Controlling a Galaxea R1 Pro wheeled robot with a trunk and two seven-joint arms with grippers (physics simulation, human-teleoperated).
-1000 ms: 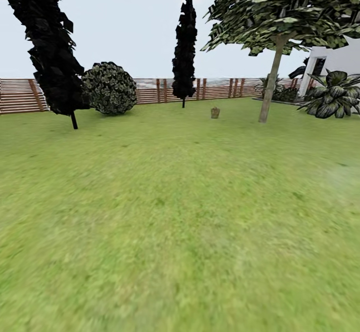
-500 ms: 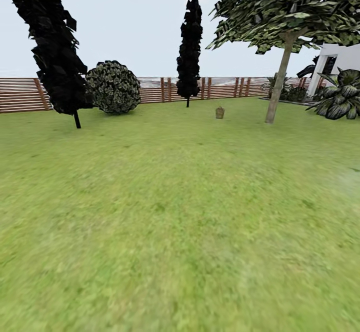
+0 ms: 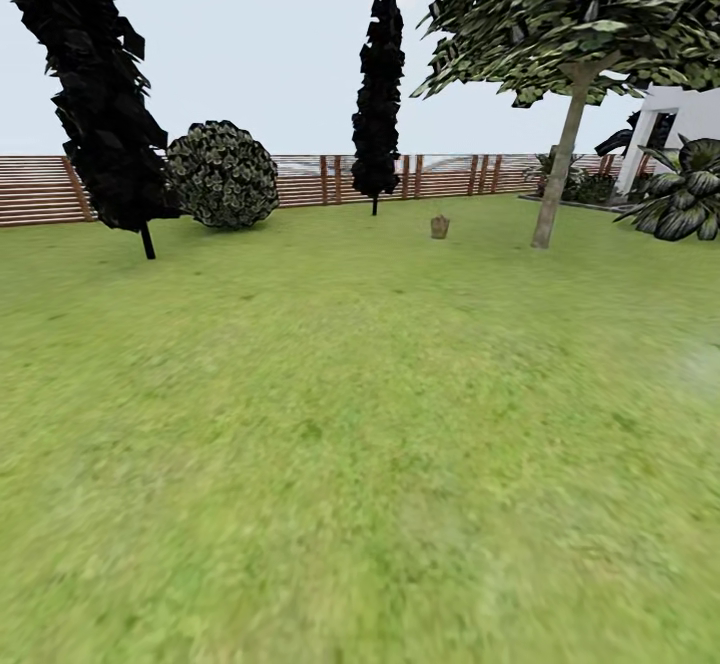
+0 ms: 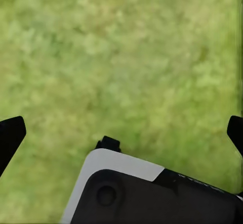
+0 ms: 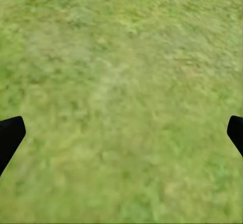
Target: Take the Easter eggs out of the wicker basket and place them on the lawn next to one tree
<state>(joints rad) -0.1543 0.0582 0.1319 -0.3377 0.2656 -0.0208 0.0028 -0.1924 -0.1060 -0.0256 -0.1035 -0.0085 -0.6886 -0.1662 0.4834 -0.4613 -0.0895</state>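
Far off on the lawn stands the small brown wicker basket, too distant to show any eggs. To its right rises the tree with a pale bare trunk and a green canopy. My left gripper hangs open over grass, its black fingertips far apart. Over bare grass too, my right gripper is open, with one fingertip at each side of its wrist view. Neither gripper holds anything.
Two dark cypress-like trees and a round shrub stand before the slatted wooden fence. A white house and spiky plants are at the far right. Part of the robot's body shows under the left gripper.
The whole head view has shifted a little, so the camera has moved; the basket and tree now sit slightly further right than a second ago. Nothing on the lawn has moved.
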